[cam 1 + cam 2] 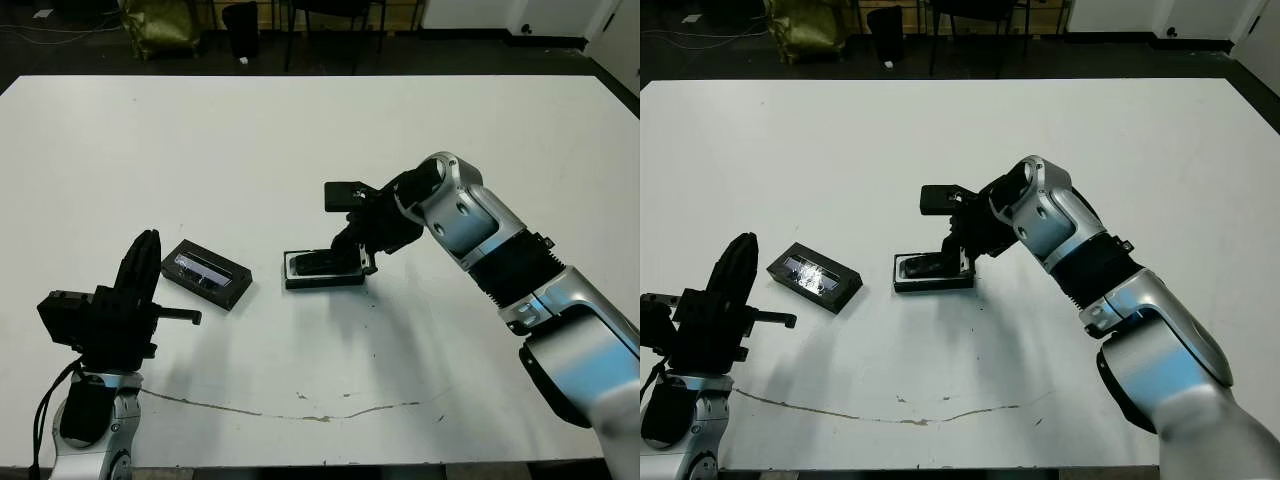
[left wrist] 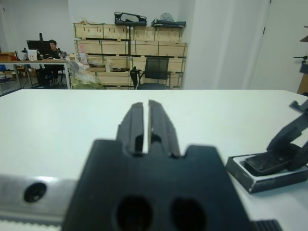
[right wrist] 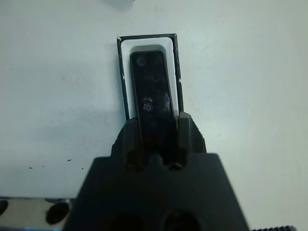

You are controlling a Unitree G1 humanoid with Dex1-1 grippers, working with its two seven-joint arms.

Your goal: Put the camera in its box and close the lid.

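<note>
Two tools, one camera (image 3: 153, 101) in hand
Right tool (image 3: 156, 139) clamps it inside the box (image 3: 124, 65); left tool (image 2: 148, 126) nearly shut, empty, near the lid (image 1: 206, 273).

One camera (image 3: 151, 96), one box (image 1: 324, 270), one lid (image 1: 206, 273), two hands (image 1: 352, 250) (image 2: 148, 120).

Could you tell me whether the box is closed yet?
Open: the box shows its white lining around the camera; the lid lies apart.

Black camera (image 3: 153, 91), white-lined black box (image 3: 126, 77), black lid (image 1: 206, 273) with silvery window, white table (image 1: 300, 150)
</note>
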